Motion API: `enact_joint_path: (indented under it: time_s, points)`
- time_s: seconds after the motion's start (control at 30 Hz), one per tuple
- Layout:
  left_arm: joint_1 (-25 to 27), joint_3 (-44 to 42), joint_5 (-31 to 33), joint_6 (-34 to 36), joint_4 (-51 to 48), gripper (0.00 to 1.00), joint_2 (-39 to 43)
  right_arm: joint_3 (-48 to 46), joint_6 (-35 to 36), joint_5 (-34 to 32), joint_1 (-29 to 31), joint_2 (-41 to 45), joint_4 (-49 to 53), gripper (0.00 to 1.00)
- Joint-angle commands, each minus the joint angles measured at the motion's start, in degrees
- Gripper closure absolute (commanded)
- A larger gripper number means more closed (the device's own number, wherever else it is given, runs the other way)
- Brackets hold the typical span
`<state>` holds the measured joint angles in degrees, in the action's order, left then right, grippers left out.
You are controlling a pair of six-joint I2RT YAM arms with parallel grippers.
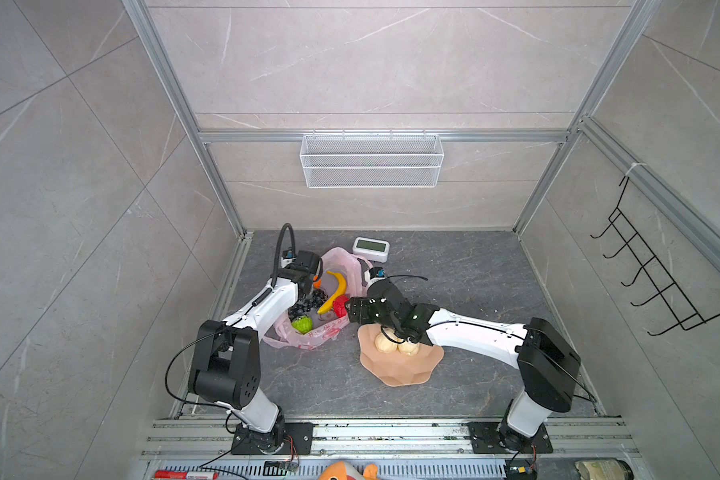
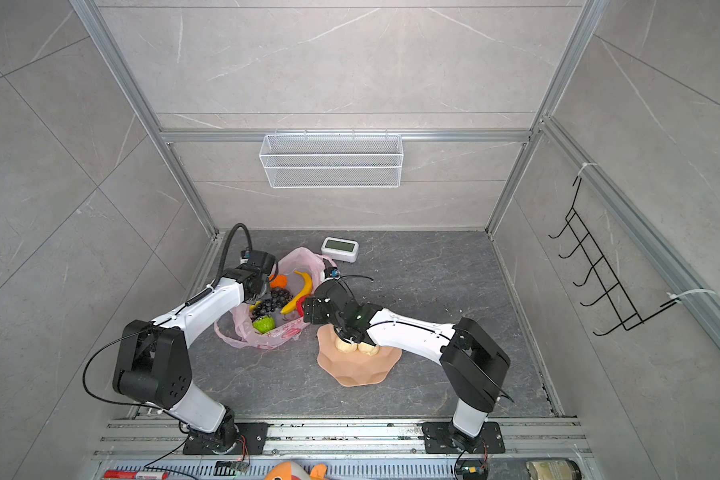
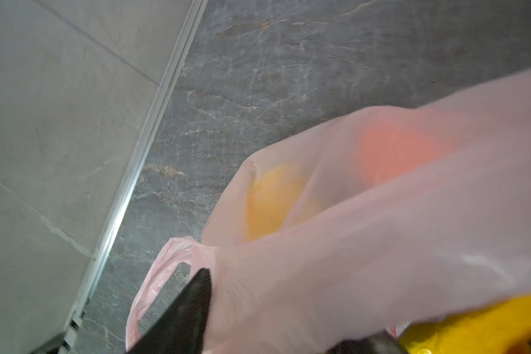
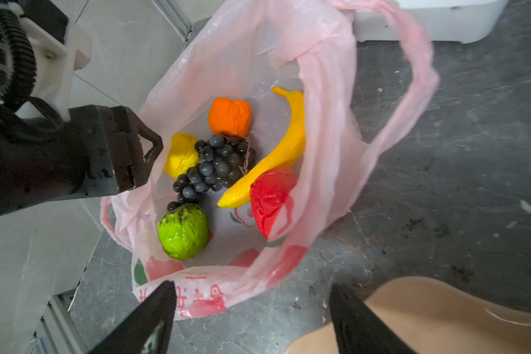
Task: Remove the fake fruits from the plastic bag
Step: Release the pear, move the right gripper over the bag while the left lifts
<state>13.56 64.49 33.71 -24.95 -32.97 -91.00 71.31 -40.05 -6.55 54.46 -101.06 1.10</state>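
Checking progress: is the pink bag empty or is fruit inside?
Not empty: the bag holds a banana, grapes, an orange, a lemon, an apple and a green fruit.

We look steeply down over the whole scene in both top views; our wrist cameras sit close, sharing the bag (image 4: 325, 138).

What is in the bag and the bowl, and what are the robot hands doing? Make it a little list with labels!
In the plastic bag: orange, lemon, grape bunch, banana, red apple, green bumpy fruit
In the bowl: two beige lumps
Right gripper: open, empty, by the bag's edge
Left gripper: at the bag's rim; grip unclear
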Motion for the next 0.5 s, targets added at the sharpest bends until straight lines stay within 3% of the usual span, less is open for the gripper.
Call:
enact_joint_path:
  time_s: [0.0, 0.2, 0.47]
  points:
    - [-4.27, -4.05, -5.7, -2.95, 3.54, 0.57, 6.01, 5.17, 0.22, 3.91, 1.31, -3.76, 3.31, 0.19]
    - [-7.44, -11.19, -15.54, -2.95, 11.15, 0.79, 12.85, 15.07, 2.2, 7.44, 3.62, -11.05, 7.99, 0.2]
    - [-7.94, -17.52, -18.21, -5.36, 14.31, 0.96, 20.09, 29.69, 3.82, 9.51, 5.78, -22.56, 17.13, 0.21]
